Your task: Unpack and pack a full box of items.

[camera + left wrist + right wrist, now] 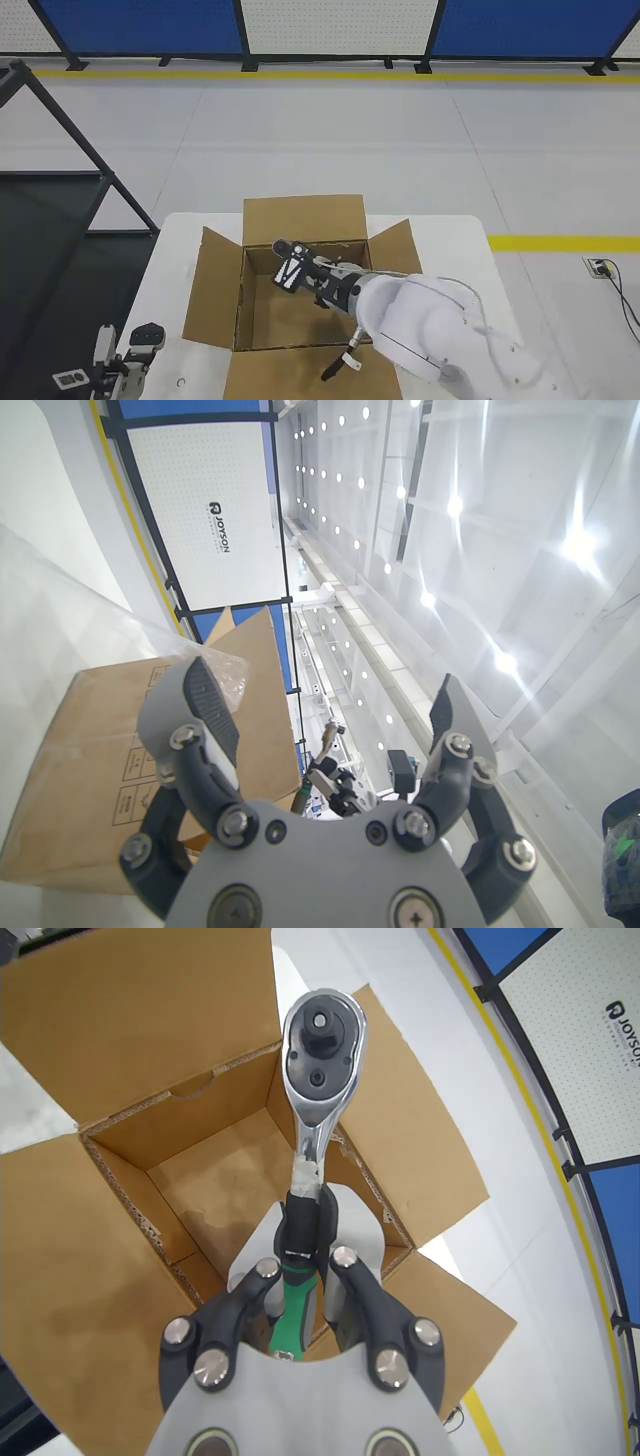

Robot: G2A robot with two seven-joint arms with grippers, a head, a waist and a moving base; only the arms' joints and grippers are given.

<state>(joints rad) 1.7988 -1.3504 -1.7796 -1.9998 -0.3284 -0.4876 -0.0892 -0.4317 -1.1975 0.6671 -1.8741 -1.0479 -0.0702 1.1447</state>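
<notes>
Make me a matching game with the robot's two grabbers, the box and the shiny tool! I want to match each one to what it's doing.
Things:
1. ratchet wrench
2. cardboard box
3. left gripper
4. right gripper

States:
A. fingers wide apart
B. flaps folded open
C. shut on a handle
D. shiny head, green and black handle, held over the opening

Pairs: 1-D, 2-B, 3-A, 4-C
</notes>
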